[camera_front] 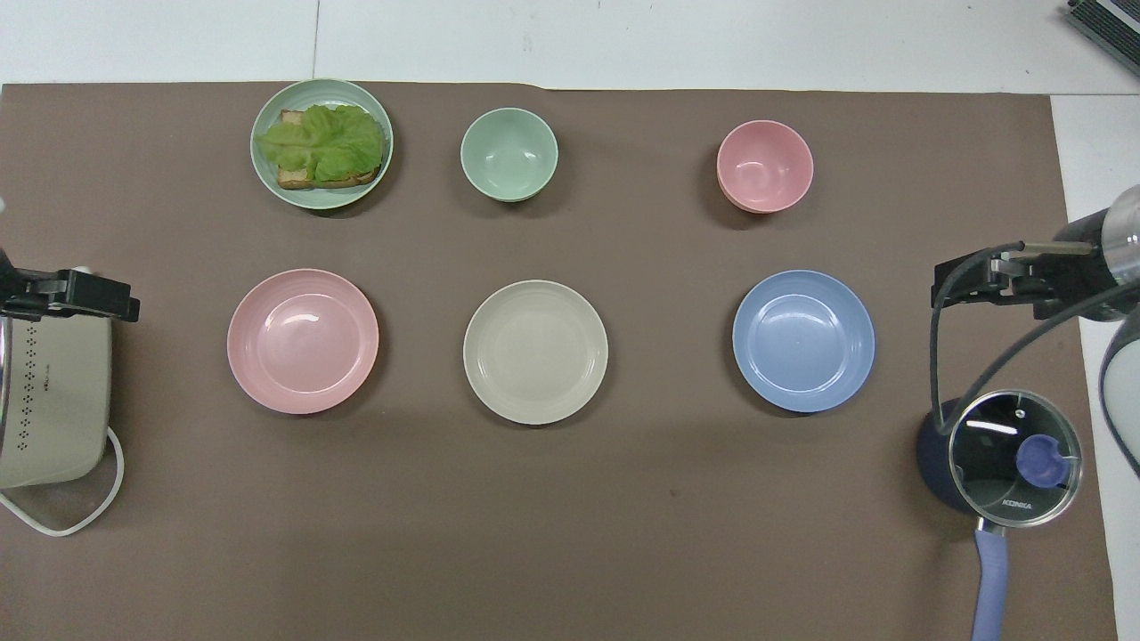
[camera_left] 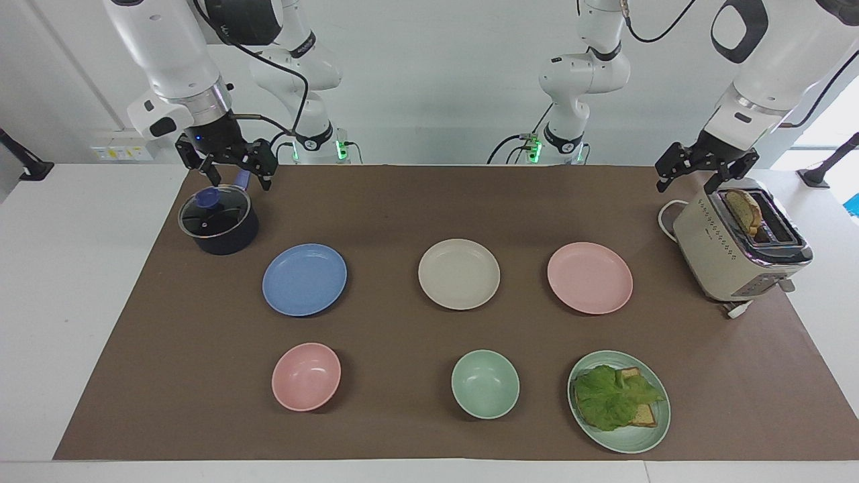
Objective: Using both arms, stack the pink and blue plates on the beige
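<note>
1. We haven't stacked anything yet. The beige plate [camera_left: 459, 274] sits mid-table on the brown mat [camera_left: 402, 201], with the pink plate [camera_left: 590, 278] toward the left arm's end and the blue plate [camera_left: 305, 279] toward the right arm's end, all three in one row and well apart.
2. Left gripper [camera_left: 698, 173] hangs over the toaster [camera_left: 738, 245], jaws released and holding nothing. Right gripper [camera_left: 231, 168] hangs beside the lidded pot [camera_left: 219, 221], also spread wide and empty.
3. For the step in hand, we'd say each arm goes for its own plate: drop low and pinch the rim at the edge facing that arm, roughly 12 o'clock in the facing view.
4. Lift level, and go one at a time over the beige plate so the arms don't bump.
5. Two bowls and a lettuce-toast plate [camera_left: 619, 401] sit at 6 o'clock of the row, out of our way.
6. The table is white, with a plain white wall by the arm bases.
</note>
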`<state>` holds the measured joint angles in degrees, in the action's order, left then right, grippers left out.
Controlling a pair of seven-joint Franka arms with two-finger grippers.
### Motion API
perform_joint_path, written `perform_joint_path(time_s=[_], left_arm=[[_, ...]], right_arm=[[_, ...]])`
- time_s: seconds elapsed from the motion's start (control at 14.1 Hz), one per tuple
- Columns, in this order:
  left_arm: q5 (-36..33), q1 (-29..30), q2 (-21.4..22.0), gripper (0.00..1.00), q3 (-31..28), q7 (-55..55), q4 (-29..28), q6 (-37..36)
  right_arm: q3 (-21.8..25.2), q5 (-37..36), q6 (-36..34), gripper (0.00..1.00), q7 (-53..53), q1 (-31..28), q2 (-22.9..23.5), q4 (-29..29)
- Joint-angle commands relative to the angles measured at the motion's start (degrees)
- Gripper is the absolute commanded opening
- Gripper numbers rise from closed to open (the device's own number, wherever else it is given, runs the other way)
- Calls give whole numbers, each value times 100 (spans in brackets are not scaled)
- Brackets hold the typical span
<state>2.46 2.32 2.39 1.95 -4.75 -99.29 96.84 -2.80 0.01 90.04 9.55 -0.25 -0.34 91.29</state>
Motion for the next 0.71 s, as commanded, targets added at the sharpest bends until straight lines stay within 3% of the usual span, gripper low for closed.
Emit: perform_joint_path(time_s=[0.0, 0.14, 0.64], left_arm=[[-53, 58, -2, 100, 7, -17, -510, 675], [-53, 76, -28, 100, 16, -17, -871, 1168], [-53, 49, -774, 100, 16, -88, -1583, 2564]], right_arm=[[-10, 140, 58, 100, -129, -63, -124, 126], [-10, 140, 58, 100, -137, -63, -115, 126], [-10, 140, 66, 100, -137, -63, -115, 118]])
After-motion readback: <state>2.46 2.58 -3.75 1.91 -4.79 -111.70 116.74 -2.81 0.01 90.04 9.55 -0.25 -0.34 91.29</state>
